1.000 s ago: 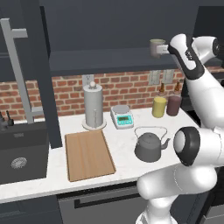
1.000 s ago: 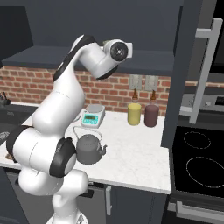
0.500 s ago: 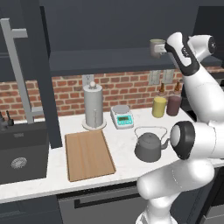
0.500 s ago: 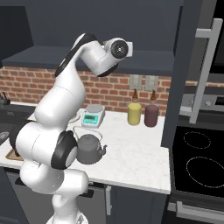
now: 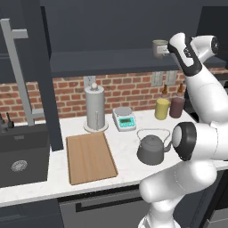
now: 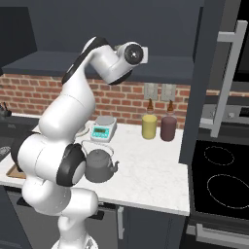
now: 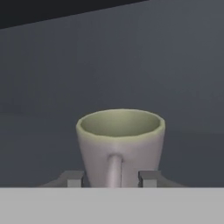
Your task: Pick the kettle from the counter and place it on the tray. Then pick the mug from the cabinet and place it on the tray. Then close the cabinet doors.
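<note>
While the kettle (image 5: 152,150) is seen on the bench (image 5: 120,153), beside the bare tray (image 5: 89,156) and not on it, the mug (image 7: 119,144) is found upright on the cabinet (image 5: 111,60) shelf, handle turned toward the hand. The fingers (image 7: 74,178) are set either side of it, apart; contact cannot be told from this cropped view. The mug's greenish inside appears empty.

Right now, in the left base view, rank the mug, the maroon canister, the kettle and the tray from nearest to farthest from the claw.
1. mug, at the claw, on the cabinet shelf.
2. maroon canister, below, by the brick wall.
3. kettle, lower, on the counter's front.
4. tray, far left on the counter.
</note>
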Controlling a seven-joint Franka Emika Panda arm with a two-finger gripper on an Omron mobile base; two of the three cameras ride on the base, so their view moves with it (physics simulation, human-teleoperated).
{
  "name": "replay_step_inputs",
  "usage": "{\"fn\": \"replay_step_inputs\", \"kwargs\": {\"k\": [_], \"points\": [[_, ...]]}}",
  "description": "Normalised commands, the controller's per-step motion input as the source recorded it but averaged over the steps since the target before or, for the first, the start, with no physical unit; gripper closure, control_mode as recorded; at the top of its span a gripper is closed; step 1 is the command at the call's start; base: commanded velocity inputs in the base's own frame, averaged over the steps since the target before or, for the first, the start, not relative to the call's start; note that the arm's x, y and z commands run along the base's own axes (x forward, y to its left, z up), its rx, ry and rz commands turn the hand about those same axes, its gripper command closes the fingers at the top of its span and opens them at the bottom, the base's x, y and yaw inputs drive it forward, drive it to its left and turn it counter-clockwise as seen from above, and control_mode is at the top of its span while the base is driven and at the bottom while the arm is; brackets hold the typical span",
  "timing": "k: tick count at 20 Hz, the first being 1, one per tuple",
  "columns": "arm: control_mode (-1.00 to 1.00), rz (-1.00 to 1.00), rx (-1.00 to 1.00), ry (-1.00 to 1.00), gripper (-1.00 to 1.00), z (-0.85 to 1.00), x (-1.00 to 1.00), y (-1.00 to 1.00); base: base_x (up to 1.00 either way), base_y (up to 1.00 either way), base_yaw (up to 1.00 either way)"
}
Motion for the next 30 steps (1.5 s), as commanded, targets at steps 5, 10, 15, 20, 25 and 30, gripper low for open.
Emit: {"fn": "replay_step_inputs", "kwargs": {"k": [5,10,15,20,25,30], "points": [[-1.00,0.00,0.00,0.00,1.00,0.00,0.00,0.00,0.00,0.00,0.00],[-1.00,0.00,0.00,0.02,1.00,0.00,0.00,0.00,0.00,0.00,0.00],[-1.00,0.00,0.00,0.00,1.00,0.00,0.00,0.00,0.00,0.00,0.00],[-1.00,0.00,0.00,0.00,1.00,-0.02,-0.06,0.00,0.00,0.00,0.00],[-1.00,0.00,0.01,0.00,1.00,-0.02,-0.34,0.00,0.00,0.00,0.00],[-1.00,0.00,0.06,0.00,1.00,-0.03,-0.46,0.00,0.00,0.00,0.00]]}}
